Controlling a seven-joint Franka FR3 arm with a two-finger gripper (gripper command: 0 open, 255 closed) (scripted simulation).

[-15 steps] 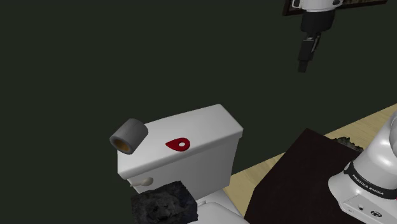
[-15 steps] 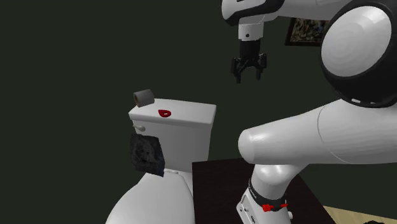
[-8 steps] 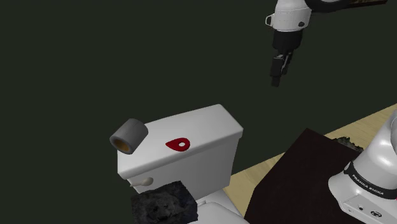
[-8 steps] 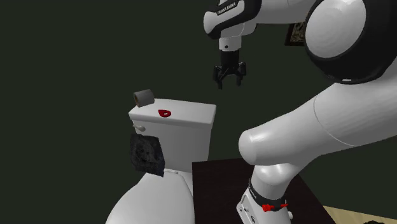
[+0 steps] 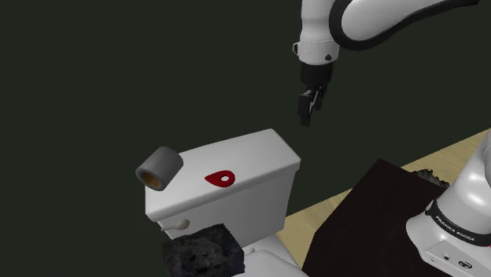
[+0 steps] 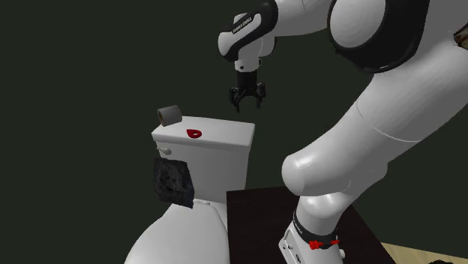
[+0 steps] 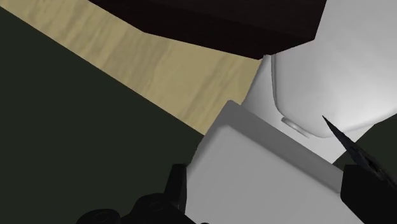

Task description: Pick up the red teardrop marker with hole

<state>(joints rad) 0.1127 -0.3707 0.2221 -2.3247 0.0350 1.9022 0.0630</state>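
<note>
The red teardrop marker with hole point(image 5: 221, 179) point(image 6: 194, 133) lies flat on the white toilet tank lid point(image 5: 263, 151) point(image 6: 229, 132), toward its middle. My black gripper point(image 5: 305, 118) point(image 6: 244, 106) hangs in the air above the lid's end, on the shoulder view's right of the marker and well above it. Its fingers stand apart and hold nothing. In the wrist view the gripper point(image 7: 267, 184) looks down past the lid's corner point(image 7: 254, 165), with the toilet bowl point(image 7: 318, 83) beyond.
A grey roll point(image 5: 159, 168) point(image 6: 170, 114) sits at the lid's far end from the gripper. A dark crumpled object point(image 5: 203, 250) point(image 6: 172, 180) hangs at the tank's front. The dark stand point(image 5: 378, 212) rests on a wooden floor point(image 5: 326, 208) point(image 7: 159, 63). A dark wall rises behind.
The arm has swung toward the shoulder view's left and come down, bringing the open gripper from high on the right to just above the tank's end. The marker has not moved.
</note>
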